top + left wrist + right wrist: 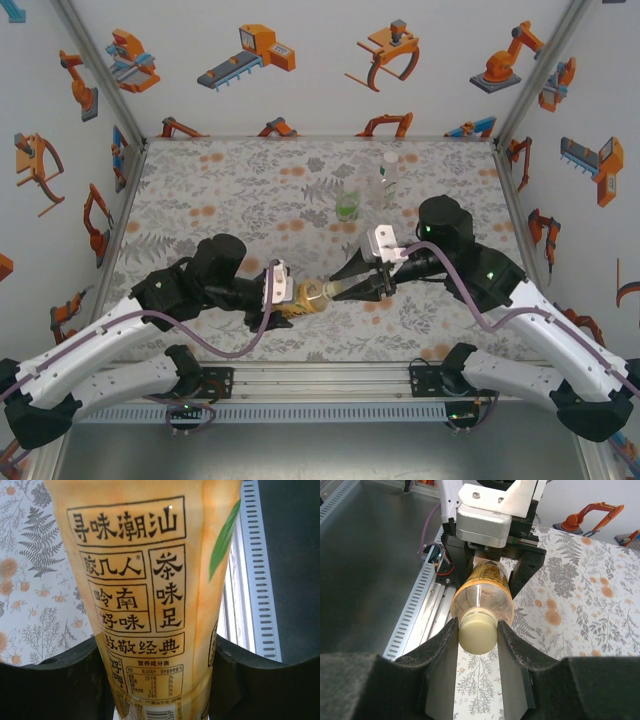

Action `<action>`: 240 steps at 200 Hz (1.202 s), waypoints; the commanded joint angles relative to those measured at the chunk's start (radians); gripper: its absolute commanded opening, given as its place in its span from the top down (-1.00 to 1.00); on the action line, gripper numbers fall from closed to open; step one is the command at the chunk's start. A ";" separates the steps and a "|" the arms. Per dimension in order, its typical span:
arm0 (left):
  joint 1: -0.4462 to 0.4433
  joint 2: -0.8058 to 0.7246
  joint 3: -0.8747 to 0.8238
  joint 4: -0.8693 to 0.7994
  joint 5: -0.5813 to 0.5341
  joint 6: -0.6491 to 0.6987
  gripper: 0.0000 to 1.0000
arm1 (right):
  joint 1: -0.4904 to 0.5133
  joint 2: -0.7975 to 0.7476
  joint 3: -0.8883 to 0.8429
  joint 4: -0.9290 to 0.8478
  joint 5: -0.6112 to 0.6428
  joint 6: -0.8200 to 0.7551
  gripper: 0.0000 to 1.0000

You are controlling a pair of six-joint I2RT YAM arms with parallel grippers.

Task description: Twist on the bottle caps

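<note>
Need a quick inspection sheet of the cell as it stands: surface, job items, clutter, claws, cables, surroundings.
Surface: floral-print table cover, flat, no spills seen.
Job's things: amber bottle held horizontal above the table between the arms, pale cap on its neck. Green bottle and clear bottle stand upright near the far side; their caps are too small to judge.
Clutter: nothing seen.
Claws: left claw shut on the amber bottle's body; right claw shut on the pale cap.
Cables: purple cables run along each arm in loose loops, away from the bottles.
Surroundings: walls with robot-arm pictures; metal rail at the near edge.
</note>
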 commanded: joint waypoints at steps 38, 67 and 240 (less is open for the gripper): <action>-0.001 0.022 0.027 0.049 0.066 -0.045 1.00 | 0.024 -0.012 -0.017 -0.002 -0.048 -0.073 1.00; -0.001 0.016 0.023 0.061 0.066 -0.043 1.00 | 0.026 -0.013 -0.008 -0.027 -0.024 -0.066 1.00; -0.002 -0.042 -0.029 0.151 -0.126 -0.055 1.00 | 0.072 0.006 -0.035 0.028 0.607 1.116 1.00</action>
